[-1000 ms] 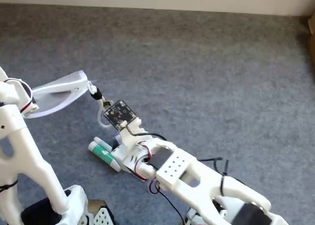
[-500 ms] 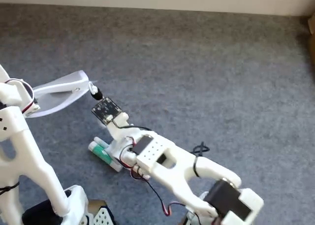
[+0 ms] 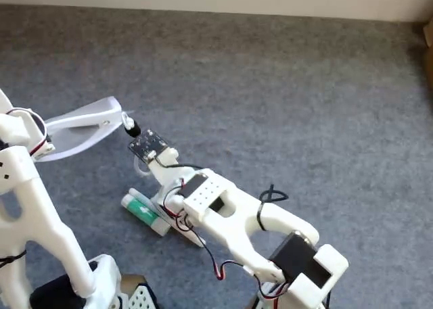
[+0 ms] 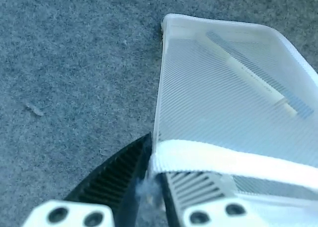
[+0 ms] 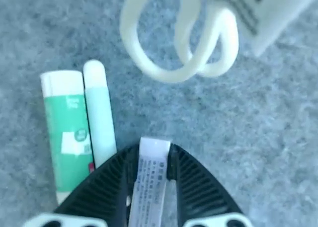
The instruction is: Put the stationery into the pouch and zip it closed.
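Left gripper (image 4: pixel 153 160): jaws clamped on the white fabric edge band of the translucent white mesh pouch (image 4: pixel 223 103). In the high view the pouch (image 3: pixel 78 130) is held off the grey carpet (image 3: pixel 284 86), tilted, near the left arm. Through the mesh I see a long white-and-blue pen-like item (image 4: pixel 258 83) lying inside.

Right gripper (image 5: pixel 151 150): low over the carpet, jaws pinched on a narrow white stick with print on it (image 5: pixel 149 187).

Just beside that gripper, on the carpet: a green-and-white glue stick (image 5: pixel 67 132) and a slim pale green-and-white tube (image 5: pixel 99 117), side by side and touching. I cannot tell whether the pouch's zip is open.
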### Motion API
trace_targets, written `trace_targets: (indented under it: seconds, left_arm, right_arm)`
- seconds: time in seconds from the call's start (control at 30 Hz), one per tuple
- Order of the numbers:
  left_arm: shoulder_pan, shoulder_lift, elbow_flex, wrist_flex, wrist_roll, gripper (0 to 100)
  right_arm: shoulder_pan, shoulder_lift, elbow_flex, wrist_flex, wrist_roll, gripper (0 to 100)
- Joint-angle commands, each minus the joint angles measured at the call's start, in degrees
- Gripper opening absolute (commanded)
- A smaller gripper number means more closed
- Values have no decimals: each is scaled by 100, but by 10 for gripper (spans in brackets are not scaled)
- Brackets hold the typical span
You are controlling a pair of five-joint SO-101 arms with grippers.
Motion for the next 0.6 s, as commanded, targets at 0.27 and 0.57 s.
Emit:
trace_targets:
  seconds: [0.27,0.57]
  left_arm:
    - [-110,22,22,-105,88,7]
    - [-110,22,22,-97,88,7]
  right_arm:
    - [-4,-1886,-303,1086,-1037,5]
    - [-22,-3574,-4,1077,-1723,5]
